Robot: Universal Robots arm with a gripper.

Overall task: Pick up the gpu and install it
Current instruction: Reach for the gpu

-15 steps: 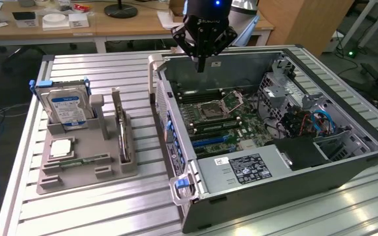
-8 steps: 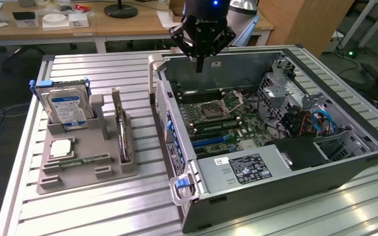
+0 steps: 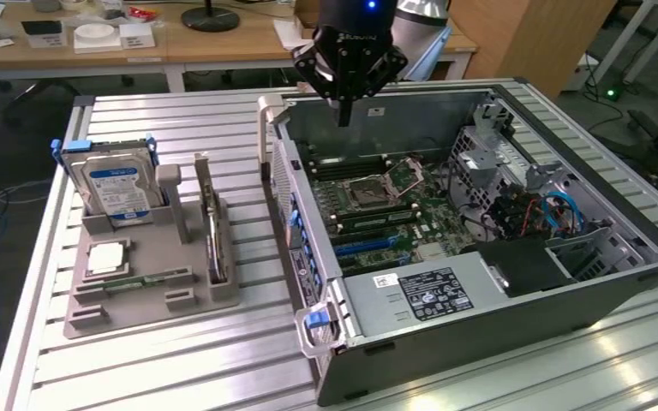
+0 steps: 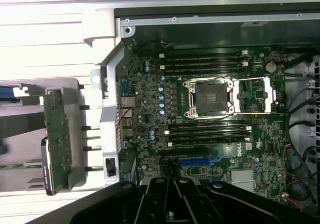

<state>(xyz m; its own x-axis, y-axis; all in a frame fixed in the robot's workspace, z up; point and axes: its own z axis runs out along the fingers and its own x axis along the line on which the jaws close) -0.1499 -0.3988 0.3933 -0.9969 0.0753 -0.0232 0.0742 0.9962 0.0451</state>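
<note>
- I see the black end effector (image 3: 346, 118) hanging over the far end of the open grey computer case (image 3: 603, 282), above the green motherboard (image 3: 409, 214).
- Its fingers are pressed together and there is nothing between them.
- The gpu (image 3: 208, 221), a thin flat card with a green circuit face and a black edge, stands on its long edge in a slot of the grey plastic holder (image 3: 112, 317).
- That holder sits on the slatted metal counter (image 3: 158, 368), on the exterior view's left of the case, and the gpu is well apart from the end effector.
- In the same holder I see the boxy silver hard drive with a blue-white label (image 3: 117, 190) standing upright, on the side of the gpu away from the case.
- On the motherboard the square silver processor socket (image 4: 209, 97) lies open, and a blue expansion slot (image 4: 200, 160) runs close to the end effector's body in the wrist view.
</note>
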